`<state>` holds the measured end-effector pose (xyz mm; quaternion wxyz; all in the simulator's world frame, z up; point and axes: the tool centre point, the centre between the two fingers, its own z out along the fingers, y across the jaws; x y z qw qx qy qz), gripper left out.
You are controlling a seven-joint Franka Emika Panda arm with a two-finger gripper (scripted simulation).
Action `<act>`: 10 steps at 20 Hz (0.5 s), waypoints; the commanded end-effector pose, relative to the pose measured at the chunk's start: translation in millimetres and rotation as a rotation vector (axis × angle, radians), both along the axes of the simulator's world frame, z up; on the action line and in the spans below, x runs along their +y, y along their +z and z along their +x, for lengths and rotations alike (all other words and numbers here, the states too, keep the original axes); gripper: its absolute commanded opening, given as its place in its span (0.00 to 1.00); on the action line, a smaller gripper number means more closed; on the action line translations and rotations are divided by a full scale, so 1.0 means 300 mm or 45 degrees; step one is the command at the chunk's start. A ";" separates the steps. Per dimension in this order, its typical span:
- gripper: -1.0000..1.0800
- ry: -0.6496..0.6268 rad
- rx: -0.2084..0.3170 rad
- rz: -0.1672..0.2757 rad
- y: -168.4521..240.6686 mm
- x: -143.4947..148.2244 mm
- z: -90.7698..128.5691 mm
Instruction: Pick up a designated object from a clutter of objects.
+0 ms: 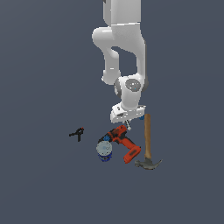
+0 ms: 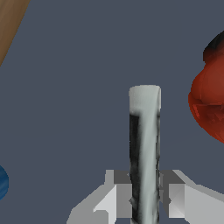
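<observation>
Whitish-grey rod [image 2: 144, 153] stands between the two fingers [image 2: 118, 197], which press on it from both sides near its lower part in the wrist view; its free end sticks out away from the camera. In the exterior view only a thin pale sliver [image 1: 127, 127] of it shows under the gripper [image 1: 127, 121], just above the red-and-black power drill [image 1: 124, 143]. So the rod seems held, low over the clutter.

Taking the drill as landmark: the blue-and-white can [image 1: 104, 150] touches or nearly touches its end on the exterior view's left, the wooden-handled claw hammer [image 1: 148, 144] lies just beside it on the exterior view's right, and the small black clamp [image 1: 77, 133] sits well apart to the left. A tiny blue piece [image 1: 141, 117] peeks out by the wrist.

To do the lift well, I judge the arm should rise straight up, keeping the grip firm and the wrist steady, since the slender rod could pivot, and the drill body [image 2: 210, 105] is close by on the dark worktop [image 1: 43, 183].
</observation>
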<state>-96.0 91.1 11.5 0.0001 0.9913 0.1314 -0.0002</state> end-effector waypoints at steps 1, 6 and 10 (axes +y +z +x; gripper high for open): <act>0.00 0.000 0.000 0.000 -0.001 0.000 0.000; 0.00 0.000 0.000 0.000 -0.001 0.000 0.000; 0.00 0.000 0.000 0.000 0.003 -0.002 0.001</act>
